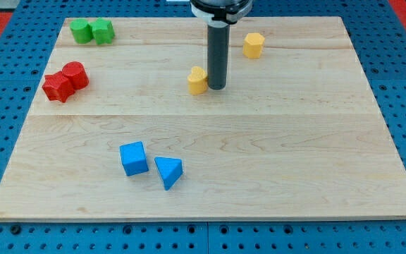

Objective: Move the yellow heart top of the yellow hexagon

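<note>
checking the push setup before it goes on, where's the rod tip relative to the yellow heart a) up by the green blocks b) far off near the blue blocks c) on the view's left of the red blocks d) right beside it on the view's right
d: my tip stands right against the yellow heart on its view's-right side, with the yellow hexagon further up and to the view's right.

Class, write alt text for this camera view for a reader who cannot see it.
My tip touches the right side of the yellow heart mid-board; the yellow hexagon sits up-right. Green blocks and red blocks lie left, blue blocks lower.
</note>
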